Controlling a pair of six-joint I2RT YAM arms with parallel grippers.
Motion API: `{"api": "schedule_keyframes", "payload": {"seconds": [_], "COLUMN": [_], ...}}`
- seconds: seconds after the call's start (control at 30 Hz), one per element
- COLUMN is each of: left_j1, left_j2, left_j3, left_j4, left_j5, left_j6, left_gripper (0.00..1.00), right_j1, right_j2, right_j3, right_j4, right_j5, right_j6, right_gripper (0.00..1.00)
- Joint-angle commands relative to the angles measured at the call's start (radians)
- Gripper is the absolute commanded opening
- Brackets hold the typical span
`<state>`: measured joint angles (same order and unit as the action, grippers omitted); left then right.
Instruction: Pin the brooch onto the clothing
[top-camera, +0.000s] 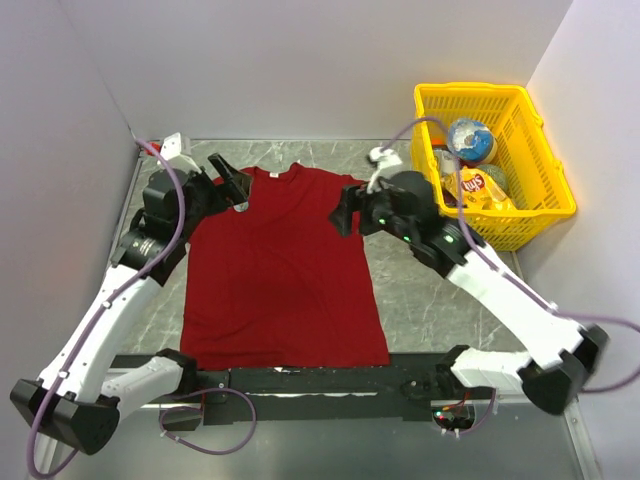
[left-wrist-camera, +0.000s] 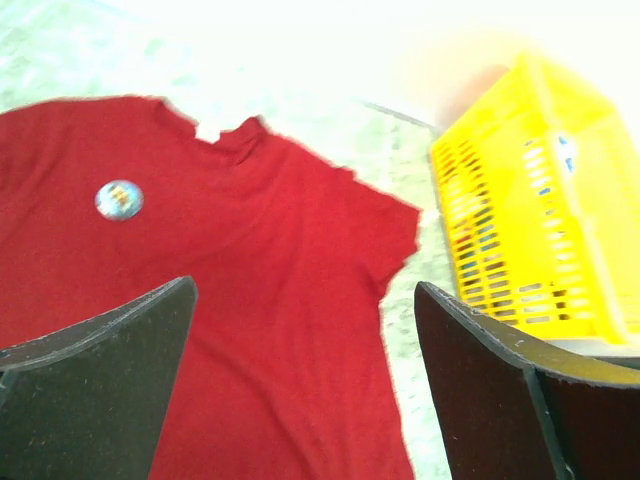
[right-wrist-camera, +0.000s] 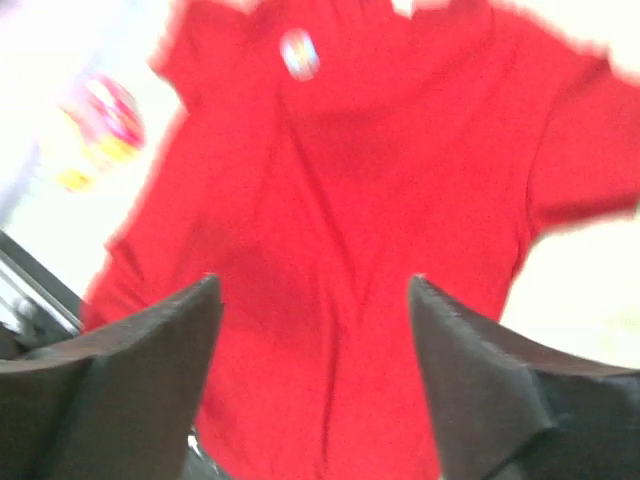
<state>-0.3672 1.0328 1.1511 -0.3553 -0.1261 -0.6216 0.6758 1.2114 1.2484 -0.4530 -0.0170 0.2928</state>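
Already the brooch (left-wrist-camera: 119, 200) sits on the clothing (top-camera: 285, 270); left gripper (left-wrist-camera: 305, 300), right gripper (right-wrist-camera: 315, 290) gape.

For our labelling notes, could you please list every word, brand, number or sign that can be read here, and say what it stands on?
No text can be read for certain.
On the snack bag in the yellow basket: a red logo, too small to read.
On the brooch lying on the clothing: a coloured print, too blurred to read.
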Motion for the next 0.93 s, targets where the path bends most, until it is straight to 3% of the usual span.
{"api": "schedule_keyframes", "payload": {"seconds": [0.0,0.17,0.57,0.9], "left_j1": [0.008,0.008,0.008,0.008], "left_j2": [-0.034,-0.059,-0.149,-0.198], "left_j3": [-0.056,-0.128,-0.194,-0.281], "left_j4": [0.179,0.259,0.323,0.417], "left_j5": [0.097,0.134,0.086,0.118], "left_j6": [0.002,-0.020,0.017,0.111], "left_gripper": [0.96,0.96,0.96,0.96], "right_j1": [-0.002,-0.004,-0.005,-0.004], "right_j2": [-0.140,-0.211,-0.191,-0.239], "right_j3": [-0.058,-0.121,-0.072,-0.152], "right_j4": [0.230,0.324,0.281,0.324], "right_j5": [-0.040,-0.046,-0.011,0.064], "right_j6": [0.006,-0.001,-0.023,-0.069], "right_gripper": [0.99,1.00,1.00,1.00]}}
